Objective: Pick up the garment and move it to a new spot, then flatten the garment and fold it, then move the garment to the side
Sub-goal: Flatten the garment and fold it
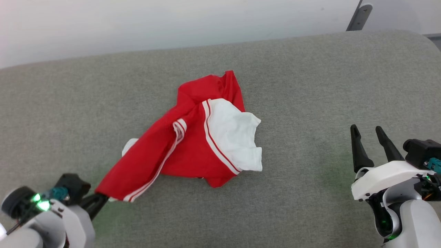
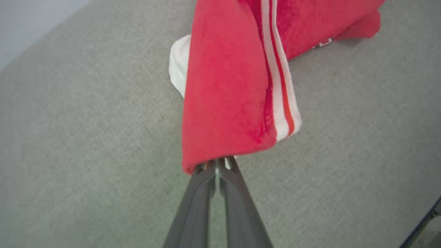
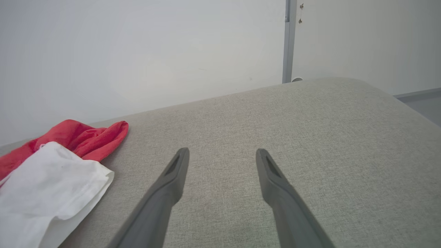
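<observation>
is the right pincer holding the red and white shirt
No, the right pincer stands open over the grey fabric surface, clear of the red and white jersey shirt.

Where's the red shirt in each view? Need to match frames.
Head: shirt crumpled mid-picture, one corner stretched to the lower left into the shut left gripper.
Left wrist: shirt runs from top centre down to the left gripper, striped trim on its right.
Right wrist: shirt at the left edge, white sleeve over red.
Shared landmark: grey cushion under it in all three.
</observation>
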`<state>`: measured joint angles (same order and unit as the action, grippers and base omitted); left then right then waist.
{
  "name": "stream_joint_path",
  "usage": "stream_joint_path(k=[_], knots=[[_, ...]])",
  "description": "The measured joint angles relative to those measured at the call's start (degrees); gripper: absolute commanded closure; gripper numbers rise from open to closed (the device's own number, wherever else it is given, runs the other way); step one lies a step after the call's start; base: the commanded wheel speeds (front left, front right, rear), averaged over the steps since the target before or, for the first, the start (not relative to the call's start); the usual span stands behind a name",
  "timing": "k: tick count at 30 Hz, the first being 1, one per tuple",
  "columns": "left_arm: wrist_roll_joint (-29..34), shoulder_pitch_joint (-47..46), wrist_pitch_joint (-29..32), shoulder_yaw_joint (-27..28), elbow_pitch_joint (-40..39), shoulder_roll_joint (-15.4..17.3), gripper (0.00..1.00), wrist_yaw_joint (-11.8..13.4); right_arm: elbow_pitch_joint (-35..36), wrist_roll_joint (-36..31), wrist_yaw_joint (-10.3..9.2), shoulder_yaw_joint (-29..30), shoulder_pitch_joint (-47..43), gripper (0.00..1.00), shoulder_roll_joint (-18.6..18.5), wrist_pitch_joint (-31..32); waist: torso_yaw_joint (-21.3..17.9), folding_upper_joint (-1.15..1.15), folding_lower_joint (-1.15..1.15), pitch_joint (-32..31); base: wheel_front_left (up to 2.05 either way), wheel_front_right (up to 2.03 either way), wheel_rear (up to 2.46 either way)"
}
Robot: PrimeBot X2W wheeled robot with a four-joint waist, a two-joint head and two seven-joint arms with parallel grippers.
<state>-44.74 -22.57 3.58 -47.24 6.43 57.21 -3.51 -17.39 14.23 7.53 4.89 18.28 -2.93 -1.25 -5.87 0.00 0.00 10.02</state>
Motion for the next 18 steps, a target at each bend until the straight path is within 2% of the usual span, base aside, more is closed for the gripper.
stream_joint_path(k=[4,5,6,7,8,9,16,18], knots=[[-2.63,1.34,-0.07,0.40,3.93,-1.26,1.00,0.48,-0.18,0.11,0.00,-0.41,0.00,0.00,0.00,0.24,0.56,0.00,0.00,-0.34,0.00,0.00,0.00],[-3.37,1.49,0.04,0.54,5.01,-1.56,0.84,0.51,-0.29,0.15,0.00,-0.56,0.01,0.00,0.00,0.26,0.68,0.00,0.00,-0.46,0.00,0.00,0.00],[-4.04,1.52,0.02,0.85,6.45,-1.88,0.60,0.76,-0.35,0.15,0.00,-0.71,0.01,0.00,-0.01,0.30,0.80,0.00,0.00,-0.60,0.00,0.00,0.00],[-4.64,1.52,-0.24,1.18,7.53,-2.19,0.53,0.88,-0.41,0.15,0.00,-0.92,0.01,0.00,-0.01,0.37,0.90,0.00,0.00,-0.76,0.00,0.00,0.00],[-5.34,1.52,-0.44,1.55,8.53,-2.56,0.14,0.93,-0.48,0.15,0.00,-1.21,0.01,0.00,-0.01,0.55,0.99,0.00,0.00,-0.94,0.00,0.00,0.00],[-5.80,1.50,-0.60,1.76,9.11,-2.97,0.00,0.93,-0.52,0.15,0.00,-1.58,0.01,0.00,0.00,0.80,1.06,0.00,0.00,-1.12,0.00,0.00,0.00],[-7.50,0.52,-2.81,3.50,10.98,-4.55,0.00,0.91,-0.56,0.24,0.00,-3.37,-0.13,0.00,0.03,2.43,2.08,0.00,0.00,-2.51,0.00,0.00,0.00],[-7.78,0.45,-3.15,4.01,11.11,-4.59,0.00,1.56,-0.58,0.34,0.00,-4.09,-0.19,0.00,-0.01,3.30,2.40,0.00,0.00,-3.03,0.00,0.00,0.00]])
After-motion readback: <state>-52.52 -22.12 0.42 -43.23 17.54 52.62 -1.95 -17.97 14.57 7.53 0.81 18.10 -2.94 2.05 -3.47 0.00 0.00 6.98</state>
